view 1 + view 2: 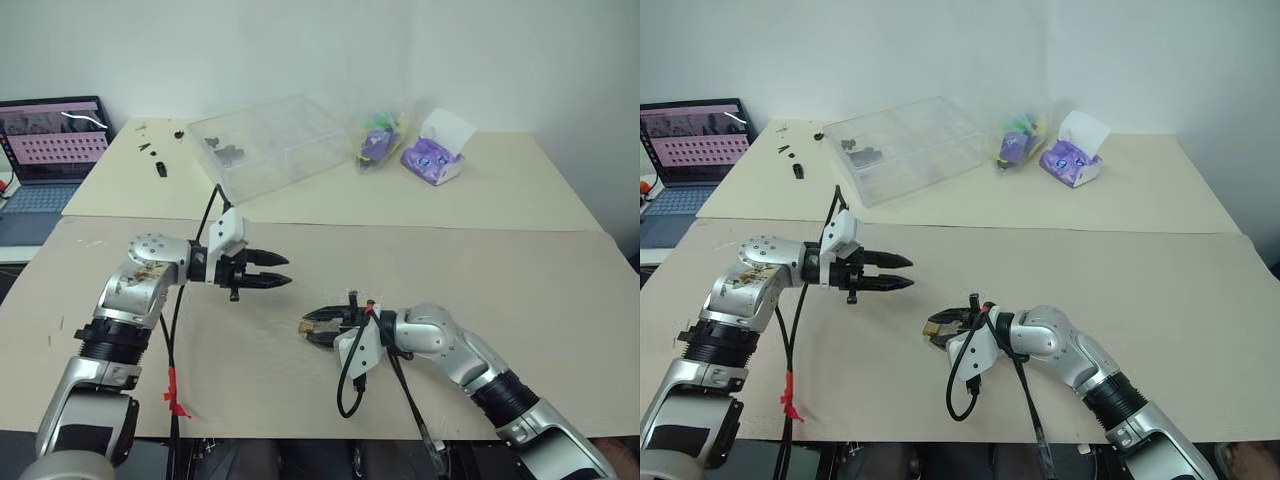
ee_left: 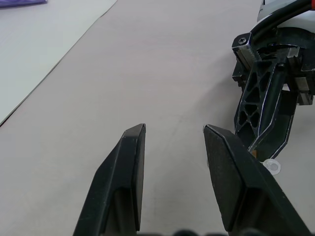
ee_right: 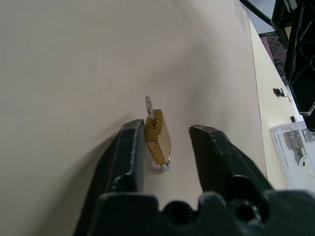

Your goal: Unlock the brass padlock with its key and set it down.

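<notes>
The brass padlock (image 3: 158,138) lies on the tan table (image 1: 480,270) between the fingers of my right gripper (image 3: 165,129). It leans against one finger (image 3: 129,152), with a gap to the other. A thin silver piece sticks out at each end of it; I cannot tell which is the key. My right gripper (image 1: 306,326) sits low at the table surface, open. My left gripper (image 1: 284,271) hovers a short way to the left and further back, open and empty, its tips pointing toward the right gripper (image 2: 266,105).
A clear plastic box (image 1: 270,145) stands at the back, with small black parts (image 1: 156,160) to its left. A laptop (image 1: 55,150) sits at the far left. A plastic bag (image 1: 380,138) and a purple tissue pack (image 1: 435,155) lie at the back right.
</notes>
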Controlling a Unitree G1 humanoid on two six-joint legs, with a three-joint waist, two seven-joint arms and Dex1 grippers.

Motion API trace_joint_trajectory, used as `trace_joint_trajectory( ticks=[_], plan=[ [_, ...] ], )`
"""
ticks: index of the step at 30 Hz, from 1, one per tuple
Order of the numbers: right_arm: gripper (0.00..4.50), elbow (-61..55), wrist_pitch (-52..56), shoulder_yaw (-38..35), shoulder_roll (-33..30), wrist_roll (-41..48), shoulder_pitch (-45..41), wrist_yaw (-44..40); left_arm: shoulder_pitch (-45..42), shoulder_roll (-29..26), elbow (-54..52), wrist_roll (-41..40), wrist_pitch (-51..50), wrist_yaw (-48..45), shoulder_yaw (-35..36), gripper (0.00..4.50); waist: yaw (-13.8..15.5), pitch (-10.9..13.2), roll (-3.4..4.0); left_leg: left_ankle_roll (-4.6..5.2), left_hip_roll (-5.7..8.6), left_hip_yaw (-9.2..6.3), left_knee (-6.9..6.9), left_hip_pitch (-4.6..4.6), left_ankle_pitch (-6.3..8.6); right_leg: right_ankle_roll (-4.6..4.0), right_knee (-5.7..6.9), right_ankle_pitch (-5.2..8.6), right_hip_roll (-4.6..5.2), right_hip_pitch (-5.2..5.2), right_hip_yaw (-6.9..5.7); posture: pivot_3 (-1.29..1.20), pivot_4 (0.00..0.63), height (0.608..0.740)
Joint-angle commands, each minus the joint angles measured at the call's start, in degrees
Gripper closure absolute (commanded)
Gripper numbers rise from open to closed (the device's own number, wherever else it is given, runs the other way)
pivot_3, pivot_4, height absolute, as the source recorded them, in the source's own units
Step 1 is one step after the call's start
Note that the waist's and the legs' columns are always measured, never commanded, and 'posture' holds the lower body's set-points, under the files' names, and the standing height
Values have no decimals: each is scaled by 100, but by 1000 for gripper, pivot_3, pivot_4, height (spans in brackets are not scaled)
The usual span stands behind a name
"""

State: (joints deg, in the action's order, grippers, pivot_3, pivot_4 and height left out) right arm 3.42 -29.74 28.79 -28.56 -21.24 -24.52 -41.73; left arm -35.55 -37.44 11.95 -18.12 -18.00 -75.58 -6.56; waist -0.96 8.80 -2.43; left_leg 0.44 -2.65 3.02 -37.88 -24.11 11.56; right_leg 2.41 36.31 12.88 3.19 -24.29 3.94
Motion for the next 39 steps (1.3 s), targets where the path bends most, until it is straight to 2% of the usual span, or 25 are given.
trace_joint_trajectory(
  ticks=[1,7,10,13,16,23,26,30,35,39],
  plan=[
    [1749,-558,460,-284,-197,377,84,-314,-8,-83,-203,-91,-4,21,166,2569,11,0,0,0,0,0,0,0,0,0,0,0,0,0,0,0,150,740],
    [1749,-1559,1523,-713,-764,969,785,-827,-132,3,66,48,341,-262,-50,2569,40,0,0,0,2,0,0,-4,0,1,-6,0,3,1,-1,0,150,740],
    [1749,-1957,2068,-944,-817,1176,1108,-834,-218,40,252,153,649,-546,-223,2569,38,0,0,0,1,0,0,0,0,0,-2,1,1,2,-1,0,150,740],
    [1749,-2435,2985,-1338,-730,1464,1481,-647,-457,109,827,344,1425,-1052,-432,2569,21,0,0,0,1,2,0,1,0,-1,0,1,0,1,0,0,150,740],
    [1749,-2798,3718,-1617,-504,1570,1712,-336,-908,299,1794,631,2515,-1357,-558,2569,25,-1,-1,0,2,1,0,0,0,-1,-2,1,0,1,-1,0,150,740],
    [1749,-3173,4695,-1890,173,1524,1827,487,-2232,913,4716,1686,5913,-1625,-950,2569,73,-2,-3,0,6,0,-1,-11,0,3,-15,-2,2,-1,-1,0,150,740],
    [1749,-3448,5433,-1876,532,1829,1842,620,-2616,1200,5404,1866,5870,-1553,-932,2569,81,-2,-3,0,10,0,-1,-19,0,8,-19,-5,5,-4,0,0,150,740],
    [1749,-4187,6877,-1454,817,2670,1888,287,-2900,1392,5816,2042,5751,-1008,-770,2569,56,-1,-4,0,9,-7,-3,-22,0,12,-17,-7,3,-5,-1,0,150,740],
    [1749,-4167,8036,-1272,774,3216,1433,164,-2924,1285,5823,2143,5670,-694,-633,2569,7,-2,-4,0,8,-9,-5,-18,0,15,-14,-9,4,-1,-1,0,150,740],
    [1749,-3680,8661,-1267,1182,3307,808,612,-2704,1137,5394,1595,4785,-616,-67,2569,-12,-2,-4,0,2,-10,-7,-17,0,14,-7,-9,-2,-6,-1,0,150,740]
  ],
)
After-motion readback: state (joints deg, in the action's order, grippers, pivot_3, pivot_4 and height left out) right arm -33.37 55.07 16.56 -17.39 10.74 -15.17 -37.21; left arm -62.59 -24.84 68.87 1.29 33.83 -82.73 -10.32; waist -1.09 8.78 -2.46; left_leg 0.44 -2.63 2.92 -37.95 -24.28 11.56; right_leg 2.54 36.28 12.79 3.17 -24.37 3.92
